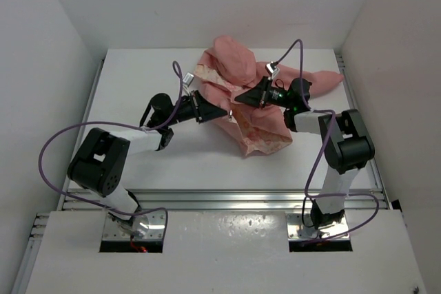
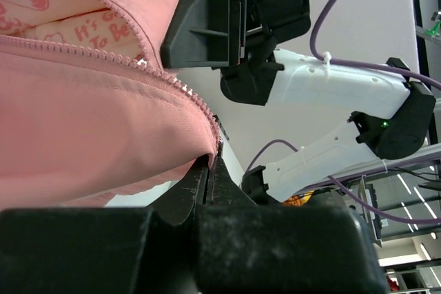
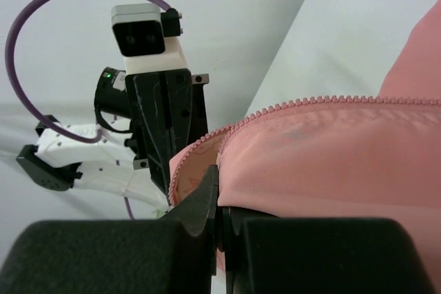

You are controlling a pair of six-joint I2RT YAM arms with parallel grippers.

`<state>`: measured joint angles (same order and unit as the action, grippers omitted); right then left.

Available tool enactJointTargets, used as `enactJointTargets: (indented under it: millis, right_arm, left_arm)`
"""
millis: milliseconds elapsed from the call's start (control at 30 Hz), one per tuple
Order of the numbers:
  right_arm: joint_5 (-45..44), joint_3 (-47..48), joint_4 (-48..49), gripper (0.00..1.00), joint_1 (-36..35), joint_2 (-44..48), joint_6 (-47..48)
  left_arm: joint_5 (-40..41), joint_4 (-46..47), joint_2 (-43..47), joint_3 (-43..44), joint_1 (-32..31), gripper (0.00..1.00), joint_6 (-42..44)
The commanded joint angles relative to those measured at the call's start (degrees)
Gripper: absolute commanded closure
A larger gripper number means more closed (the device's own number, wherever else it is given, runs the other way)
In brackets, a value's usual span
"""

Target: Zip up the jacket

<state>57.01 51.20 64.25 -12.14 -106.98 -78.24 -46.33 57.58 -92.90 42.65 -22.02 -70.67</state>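
From their bases at 6 o'clock in the overhead view, the white-and-black left arm and right arm lean in over the white tabletop. The left tool reaches in from 8 o'clock and the right tool from 4 o'clock, so their tips come close together over the small salmon-pink soft fabric hooded jacket. The jacket lies bunched on the tabletop just past centre toward 1 o'clock. Its pale cream floral-print lining is turned up at 5 o'clock of the heap, and a pink sleeve trails off toward 3 o'clock. In the left wrist view the left tool is clenched, its black fingers pinching the pink edge of the jacket where the row of pink zipper teeth ends. From there the teeth run off toward 10 o'clock, where the front gapes and shows the printed lining. Beyond, at 1 o'clock, hangs the black body of the right tool. In the right wrist view the right tool is likewise clenched, grasping a fold of the jacket. Zipper teeth arch along the top edge of the fabric toward 3 o'clock. Farther off at 10 o'clock stands the left tool, its tips at the pink edge and its grey-and-white wrist camera above it.
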Motion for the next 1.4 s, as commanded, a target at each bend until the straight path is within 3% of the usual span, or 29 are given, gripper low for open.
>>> enactJointTargets:
  millis: [0, 333, 667, 1367]
  right_arm:
    - [0.0, 2.4, 8.4, 1.00, 0.0, 0.5, -4.4]
    - [-0.3, 0.5, 9.1, 1.00, -0.1, 1.5, -5.4]
    - [1.4, 3.2, 2.8, 1.00, -0.1, 1.4, -0.5]
    - [2.4, 5.7, 0.7, 1.00, -1.3, 0.7, 0.5]
  left_arm:
    - [-1.2, 5.3, -0.2, 2.1, 1.1, 1.00, -1.2]
    - [1.6, 3.2, -2.5, 4.1, 4.1, 1.00, -3.1]
    - [0.5, 2.7, -4.3, 6.9, 4.1, 1.00, -3.1]
    - [1.1, 2.7, -4.8, 6.9, 2.5, 1.00, -3.7]
